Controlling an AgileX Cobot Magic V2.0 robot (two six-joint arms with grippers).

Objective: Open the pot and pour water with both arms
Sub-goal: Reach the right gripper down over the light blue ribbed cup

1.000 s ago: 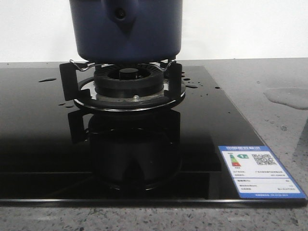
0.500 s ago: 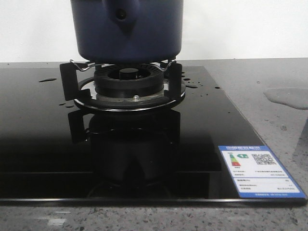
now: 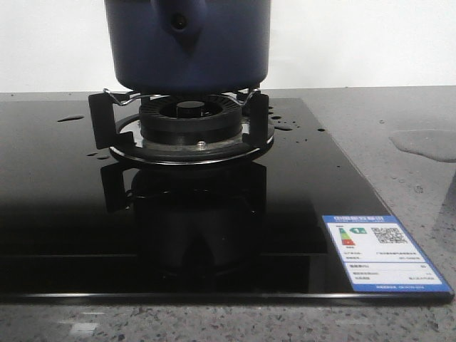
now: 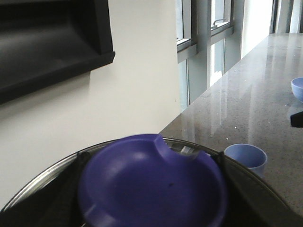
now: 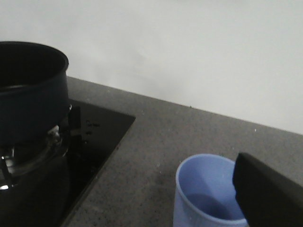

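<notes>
Pot [image 3: 189, 43] up at twelve o'clock in the front view, seated on the wire arms of the burner [image 3: 189, 117], handle stub [image 3: 182, 25] with its small round hole facing the camera. Glossy black hob [image 3: 71, 214] underneath, mirroring the burner. Droplets [image 3: 70, 118] at ten o'clock and more at two o'clock by the stand; energy label [image 3: 385, 253] stuck down at five o'clock; puddle [image 3: 424, 142] on the grey counter [image 3: 370, 114] at three o'clock. Over to the left wrist camera: left claw [image 4: 154, 198] clamped on the lid [image 4: 42, 182], dark fingers [image 4: 66, 189] pressed to either side of the blue knob [image 4: 151, 179], steel rim curving round behind. Pale blue cup [image 4: 247, 158] on the counter just past the lid, pale bowl [image 4: 297, 89] farther off near the window. Right wrist camera now: pot rim bare and open, no lid on it, dark inside. Pale blue cup close in, upright, on the counter beside the hob's edge. Right claw [image 5: 267, 198]: only one black finger in shot, just beside the cup's rim; released or clenched, cannot tell.
</notes>
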